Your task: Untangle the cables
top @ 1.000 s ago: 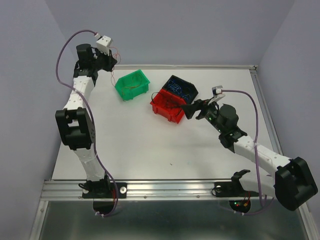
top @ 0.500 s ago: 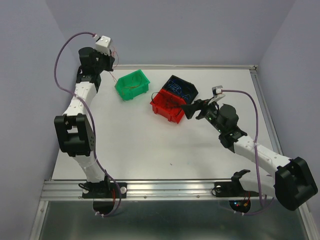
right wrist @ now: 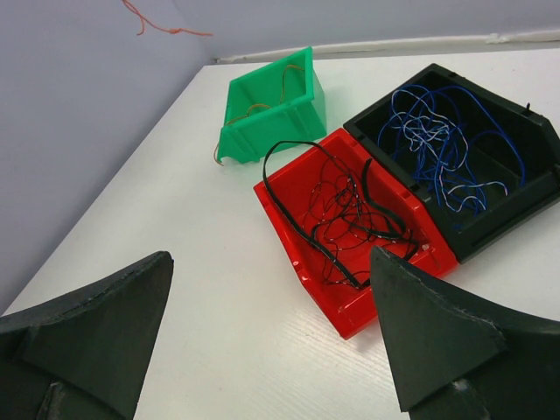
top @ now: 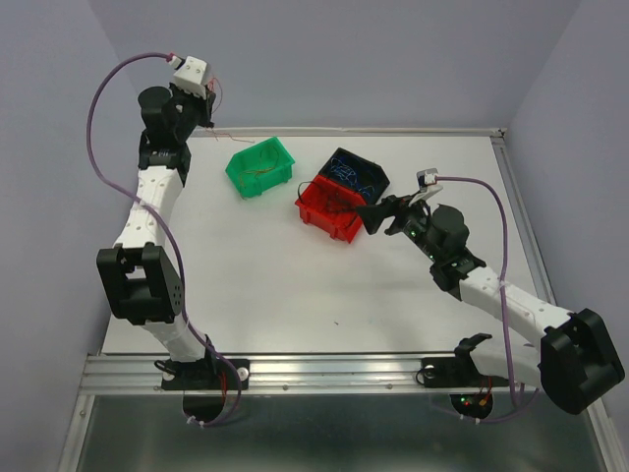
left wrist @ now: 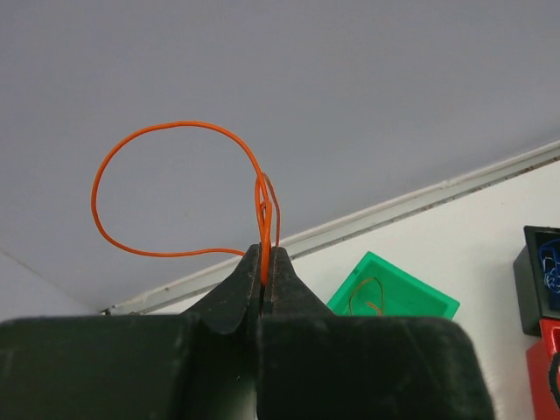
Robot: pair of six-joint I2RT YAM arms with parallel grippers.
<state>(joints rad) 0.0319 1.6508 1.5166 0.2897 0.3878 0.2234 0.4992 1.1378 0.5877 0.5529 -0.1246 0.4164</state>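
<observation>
Pinching an orange wire (left wrist: 157, 129) in my left gripper (left wrist: 264, 262), jaws fully closed.
It is looping springy and featherlight above my jaws; I am judging it slippery, best held where strands double; other cables (right wrist: 350, 219) are lying in the red bin (right wrist: 350, 319) below.

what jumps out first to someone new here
The left pincer, high at the far left, is shut on an orange wire looping in the air. Farther right sit a green bin, a red bin of tangled dark wires and a black bin of blue wires, with the open right pincer facing them.
</observation>
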